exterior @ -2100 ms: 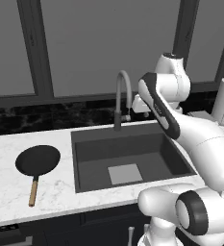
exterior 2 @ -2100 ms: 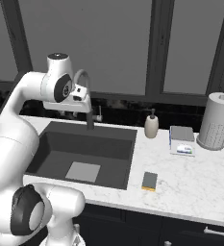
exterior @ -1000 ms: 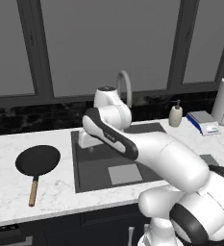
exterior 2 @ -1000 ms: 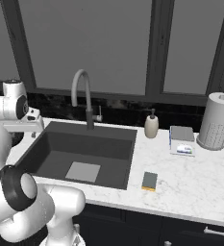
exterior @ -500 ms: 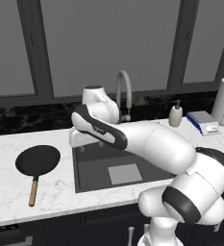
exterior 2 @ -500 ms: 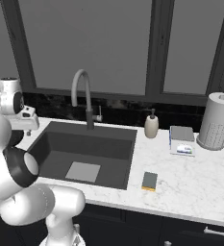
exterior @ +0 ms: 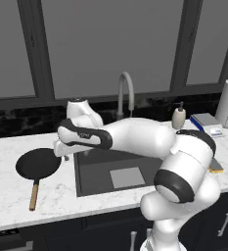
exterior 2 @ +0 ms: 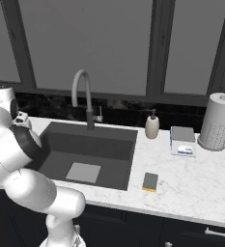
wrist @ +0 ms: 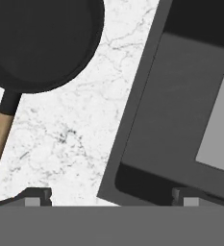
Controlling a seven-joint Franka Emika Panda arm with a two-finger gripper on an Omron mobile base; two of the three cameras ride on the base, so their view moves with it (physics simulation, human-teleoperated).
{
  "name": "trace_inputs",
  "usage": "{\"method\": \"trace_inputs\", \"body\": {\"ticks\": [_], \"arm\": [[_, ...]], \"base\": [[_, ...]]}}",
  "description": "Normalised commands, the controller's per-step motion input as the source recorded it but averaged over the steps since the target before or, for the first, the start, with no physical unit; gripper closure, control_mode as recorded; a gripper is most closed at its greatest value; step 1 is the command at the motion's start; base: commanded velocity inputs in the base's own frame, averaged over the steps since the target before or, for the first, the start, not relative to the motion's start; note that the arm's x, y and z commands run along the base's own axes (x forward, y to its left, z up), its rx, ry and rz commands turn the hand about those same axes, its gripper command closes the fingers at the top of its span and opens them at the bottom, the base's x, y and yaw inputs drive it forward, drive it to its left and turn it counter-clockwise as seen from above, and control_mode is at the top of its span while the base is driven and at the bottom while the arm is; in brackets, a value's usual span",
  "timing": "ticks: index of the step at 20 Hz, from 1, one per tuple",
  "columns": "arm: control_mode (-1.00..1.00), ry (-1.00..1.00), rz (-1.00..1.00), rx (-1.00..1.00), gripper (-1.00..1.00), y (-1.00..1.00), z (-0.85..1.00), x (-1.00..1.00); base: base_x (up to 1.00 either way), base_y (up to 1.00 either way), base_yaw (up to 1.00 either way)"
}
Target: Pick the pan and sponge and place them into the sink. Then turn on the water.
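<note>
Reaching for the pan (exterior: 38,164) appears to be the step in hand, and the sink (exterior: 93,179) serves as the landmark for everything here. The pan lies flat on the white counter (exterior: 8,193) just left of the sink, its black bowl near the sink's left rim and its slim wooden handle (exterior: 34,195) pointing toward the counter's front edge. The sponge (exterior 2: 150,182) lies on the counter right of the sink, well apart from the pan. The sink is empty, and no water is seen at the faucet (exterior 2: 82,96) behind it.

The gripper (exterior: 61,148) is held above the strip of counter between the pan and the sink's left rim. Its jaws are spread wide and nothing is held between them; in the hand view, one fingertip (wrist: 36,196) sits over the marble and the other over the sink's edge.

To do this step well, the hand would best be carried further away from the sink until the jaws straddle either the handle or the pan's rim. The handle is judged the better hold, being narrow and straight; the jaws should be turned across its length before descent. A grip close to the bowl would probably keep the heavy end from drooping. The lift should clear the sink's rim before the pan is brought over the basin.
</note>
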Motion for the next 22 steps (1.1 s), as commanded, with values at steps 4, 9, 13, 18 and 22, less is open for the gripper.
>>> {"method": "trace_inputs", "body": {"ticks": [4, 9, 13, 18, 22], "arm": [[-1.0, 0.0, -0.01, -0.02, -1.0, 0.08, -0.08, 0.13], [-1.0, -0.01, 0.0, -0.03, -1.0, 0.16, -0.14, 0.09], [-1.0, -0.03, -0.01, 0.0, -1.0, 0.37, -0.21, 0.01], [-1.0, -0.02, -0.13, 0.0, -1.0, 0.38, -0.09, 0.0], [-1.0, 0.0, -0.2, 0.0, -1.0, 0.44, -0.04, 0.0]], "base": [[0.0, 0.0, 0.0], [0.0, 0.0, 0.0], [0.0, 0.0, 0.0], [0.0, 0.0, 0.0], [0.0, 0.0, 0.0]]}}
